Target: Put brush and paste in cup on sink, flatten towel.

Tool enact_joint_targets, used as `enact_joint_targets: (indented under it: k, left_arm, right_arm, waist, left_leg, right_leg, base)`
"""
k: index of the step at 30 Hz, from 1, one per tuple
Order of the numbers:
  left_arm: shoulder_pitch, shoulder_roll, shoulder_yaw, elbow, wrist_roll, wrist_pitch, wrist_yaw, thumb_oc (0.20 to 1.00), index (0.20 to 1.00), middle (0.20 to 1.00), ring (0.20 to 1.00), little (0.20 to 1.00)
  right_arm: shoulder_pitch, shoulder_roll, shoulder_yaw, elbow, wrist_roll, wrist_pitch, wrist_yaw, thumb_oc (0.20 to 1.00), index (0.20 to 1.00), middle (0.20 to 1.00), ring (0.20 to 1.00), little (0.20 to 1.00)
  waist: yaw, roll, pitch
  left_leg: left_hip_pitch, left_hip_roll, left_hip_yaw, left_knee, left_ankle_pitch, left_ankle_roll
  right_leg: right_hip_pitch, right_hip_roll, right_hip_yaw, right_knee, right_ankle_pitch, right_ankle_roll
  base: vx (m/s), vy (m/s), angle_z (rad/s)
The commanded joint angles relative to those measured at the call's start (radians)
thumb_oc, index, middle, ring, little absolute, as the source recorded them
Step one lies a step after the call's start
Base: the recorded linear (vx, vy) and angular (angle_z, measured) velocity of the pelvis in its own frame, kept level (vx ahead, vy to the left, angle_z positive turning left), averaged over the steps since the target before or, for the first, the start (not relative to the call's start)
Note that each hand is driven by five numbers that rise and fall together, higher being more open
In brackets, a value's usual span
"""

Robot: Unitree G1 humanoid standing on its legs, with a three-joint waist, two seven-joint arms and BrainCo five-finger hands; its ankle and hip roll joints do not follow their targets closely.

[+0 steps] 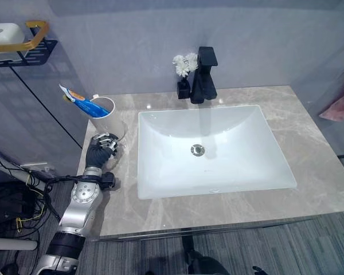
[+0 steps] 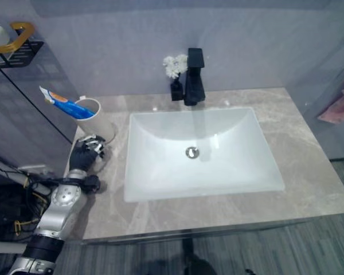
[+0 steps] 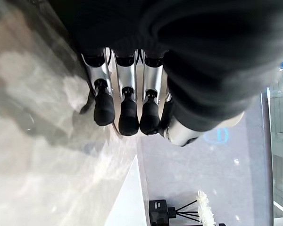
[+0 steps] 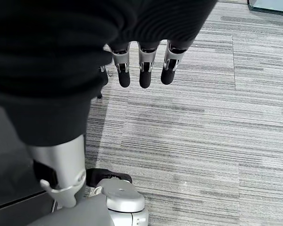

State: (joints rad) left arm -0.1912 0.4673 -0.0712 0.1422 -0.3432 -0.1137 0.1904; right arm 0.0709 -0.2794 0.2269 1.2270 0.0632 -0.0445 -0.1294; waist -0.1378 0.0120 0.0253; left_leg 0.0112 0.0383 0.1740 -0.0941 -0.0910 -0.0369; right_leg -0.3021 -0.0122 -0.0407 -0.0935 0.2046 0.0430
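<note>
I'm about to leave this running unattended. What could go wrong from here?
The cup stands near the counter's left edge, paste leaning out over that side; the left hand sits right at its base, so a nudge might tip it off. A pink towel hangs past the right edge, possibly a long reach.

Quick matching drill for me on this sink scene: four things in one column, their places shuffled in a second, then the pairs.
Things:
1. cup
2. faucet
3. left hand
4. flowers

Places:
A. on the counter just in front of the cup
B. behind the basin, at its middle
C. counter's back left corner, holding the paste
D. in a small dark vase beside the faucet

Pairs: 1-C, 2-B, 3-A, 4-D
</note>
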Motion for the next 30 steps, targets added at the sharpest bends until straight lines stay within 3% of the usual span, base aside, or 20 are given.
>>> enact_joint_targets:
  k: [1,16,25,30]
  left_arm:
    - [-0.022,0.058,0.066,-0.005,0.019,-0.042,0.018,0.200,0.200,0.200,0.200,0.200]
    - [-0.143,0.065,0.054,0.045,0.005,-0.063,0.088,0.200,0.200,0.200,0.200,0.200]
    - [-0.291,0.102,0.012,0.221,-0.111,-0.069,0.114,0.200,0.200,0.200,0.200,0.200]
    - [-0.355,0.139,-0.014,0.278,-0.109,-0.065,0.118,0.200,0.200,0.200,0.200,0.200]
  right_arm:
    - [-0.026,0.002,0.030,-0.001,-0.005,-0.009,-0.006,1.000,1.000,1.000,1.000,1.000]
    - [-0.035,-0.006,0.055,-0.036,-0.008,-0.017,-0.013,1.000,1.000,1.000,1.000,1.000]
    - [-0.032,-0.023,0.071,-0.031,-0.027,-0.010,-0.013,1.000,1.000,1.000,1.000,1.000]
    - [-0.033,-0.028,0.075,-0.035,-0.026,-0.009,-0.014,1.000,1.000,1.000,1.000,1.000]
  waist:
    - [-0.004,-0.007,0.040]
    - [-0.018,-0.017,0.062]
    - [-0.037,-0.015,0.056]
    - [-0.042,-0.013,0.057]
  left_leg:
    - [0.071,0.000,-0.014,0.007,-0.008,-0.029]
    - [0.023,-0.002,-0.017,0.007,0.007,-0.029]
    - [0.017,0.001,-0.004,0.007,0.001,-0.033]
    - [0.014,0.003,-0.001,0.007,0.003,-0.037]
  right_leg:
    - [0.017,-0.038,-0.004,0.006,-0.019,0.091]
    - [-0.033,-0.038,0.004,0.006,-0.008,0.090]
    - [-0.050,-0.034,0.016,0.006,-0.004,0.091]
    - [-0.056,-0.033,0.017,0.006,-0.003,0.093]
  base:
    - [0.00,0.000,0.00]
    - [0.00,0.000,0.00]
    - [0.00,0.000,0.00]
    - [0.00,-0.003,-0.04]
